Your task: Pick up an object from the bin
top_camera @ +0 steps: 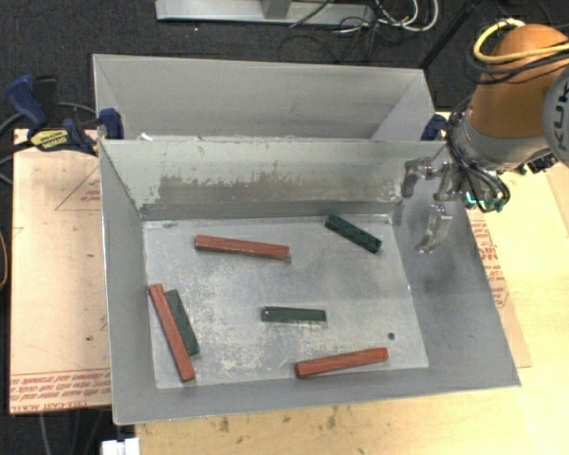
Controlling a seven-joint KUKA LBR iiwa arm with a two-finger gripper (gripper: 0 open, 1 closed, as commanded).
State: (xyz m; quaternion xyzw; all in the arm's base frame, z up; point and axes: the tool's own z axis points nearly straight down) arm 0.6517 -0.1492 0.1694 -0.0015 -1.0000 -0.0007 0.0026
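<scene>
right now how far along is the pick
Done: nothing; the red bars and green bars all lie on the bin floor. In hand: the gripper hangs over the right wall, nearest the back-right green bar. Left: go down, grasp a bar, lift it out.

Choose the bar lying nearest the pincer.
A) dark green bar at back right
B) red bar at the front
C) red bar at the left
A: the dark green bar lies just left of the pincer, closer than any other bar.
</scene>
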